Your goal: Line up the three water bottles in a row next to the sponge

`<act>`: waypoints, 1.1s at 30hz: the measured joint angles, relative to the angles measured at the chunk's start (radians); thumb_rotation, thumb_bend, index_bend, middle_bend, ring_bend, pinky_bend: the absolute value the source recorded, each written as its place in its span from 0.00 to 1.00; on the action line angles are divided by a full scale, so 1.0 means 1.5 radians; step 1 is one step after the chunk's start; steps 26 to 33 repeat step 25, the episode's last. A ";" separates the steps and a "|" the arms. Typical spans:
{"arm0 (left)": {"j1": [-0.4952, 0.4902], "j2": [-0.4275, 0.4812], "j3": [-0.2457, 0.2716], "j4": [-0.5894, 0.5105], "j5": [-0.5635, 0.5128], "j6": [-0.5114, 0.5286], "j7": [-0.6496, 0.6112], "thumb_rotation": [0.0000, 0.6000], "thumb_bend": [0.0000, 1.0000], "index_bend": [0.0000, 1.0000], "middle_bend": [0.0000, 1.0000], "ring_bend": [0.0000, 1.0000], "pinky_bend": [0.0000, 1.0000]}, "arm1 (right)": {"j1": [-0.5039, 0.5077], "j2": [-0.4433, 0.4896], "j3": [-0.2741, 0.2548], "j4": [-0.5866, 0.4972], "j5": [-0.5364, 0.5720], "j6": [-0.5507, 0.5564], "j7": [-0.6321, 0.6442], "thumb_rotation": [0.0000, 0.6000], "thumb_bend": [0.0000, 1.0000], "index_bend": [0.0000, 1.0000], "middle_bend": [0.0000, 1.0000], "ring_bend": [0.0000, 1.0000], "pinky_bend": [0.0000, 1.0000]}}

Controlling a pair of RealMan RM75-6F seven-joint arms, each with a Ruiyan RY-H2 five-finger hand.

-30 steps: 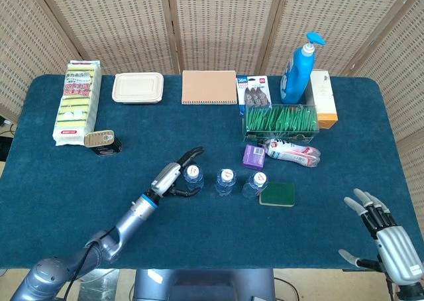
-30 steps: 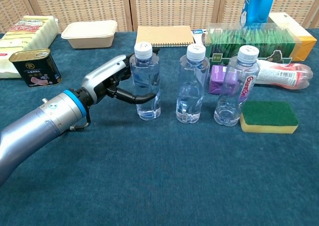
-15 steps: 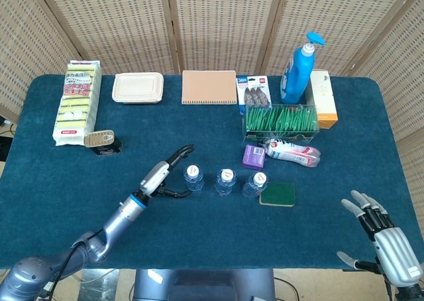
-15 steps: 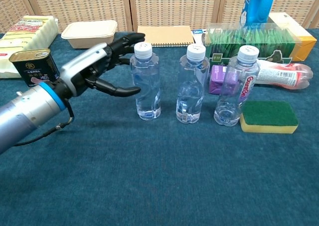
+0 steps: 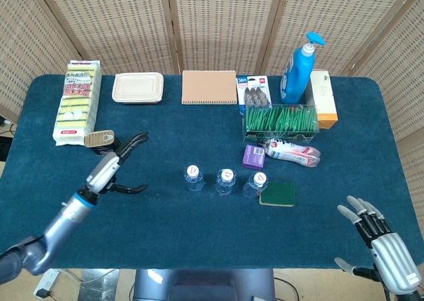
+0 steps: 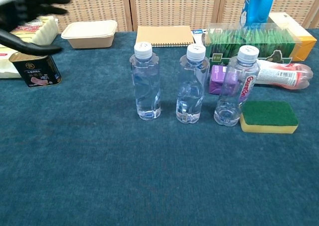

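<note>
Three clear water bottles with white caps stand upright in a row: the left bottle (image 6: pixel 145 81) (image 5: pixel 193 178), the middle bottle (image 6: pixel 191 84) (image 5: pixel 225 181) and the right bottle (image 6: pixel 234 86) (image 5: pixel 254 184). The right one stands just beside the green and yellow sponge (image 6: pixel 268 117) (image 5: pixel 277 194). My left hand (image 5: pixel 114 166) (image 6: pixel 24 17) hovers open well left of the bottles, fingers spread, holding nothing. At the bottom right edge of the head view my right hand (image 5: pixel 380 237) is open, far from everything.
A small tin (image 6: pixel 35 68) stands left, near my left hand. Behind the bottles are a purple box (image 6: pixel 218 79), a lying red-labelled bottle (image 6: pixel 281 75), a green packet box (image 6: pixel 249 39), a notebook (image 6: pixel 164 36), a food container (image 6: pixel 90 34) and a sponge pack (image 5: pixel 77 102).
My left hand has let go of the left bottle, opened and pulled back to the left, away from the row. The bottles have not moved. The right hand shifted slightly.
</note>
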 measured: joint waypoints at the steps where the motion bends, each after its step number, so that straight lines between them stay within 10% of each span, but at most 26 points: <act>1: 0.010 0.041 0.005 -0.036 -0.003 0.001 0.031 1.00 0.20 0.00 0.00 0.00 0.04 | -0.001 0.000 0.000 0.000 0.000 0.001 -0.004 1.00 0.01 0.12 0.03 0.00 0.04; 10: 0.154 0.242 0.061 -0.171 -0.037 0.065 0.203 1.00 0.20 0.00 0.00 0.00 0.04 | -0.018 -0.026 0.038 0.005 0.055 0.022 -0.105 1.00 0.00 0.12 0.01 0.00 0.00; 22: 0.348 0.243 0.105 -0.097 -0.072 0.184 0.197 1.00 0.20 0.00 0.00 0.00 0.01 | -0.043 -0.052 0.085 -0.019 0.162 0.028 -0.237 1.00 0.01 0.10 0.00 0.00 0.00; 33: 0.362 0.240 0.103 -0.086 -0.059 0.206 0.200 1.00 0.20 0.00 0.00 0.00 0.01 | -0.047 -0.049 0.088 -0.028 0.173 0.025 -0.247 1.00 0.02 0.10 0.00 0.00 0.00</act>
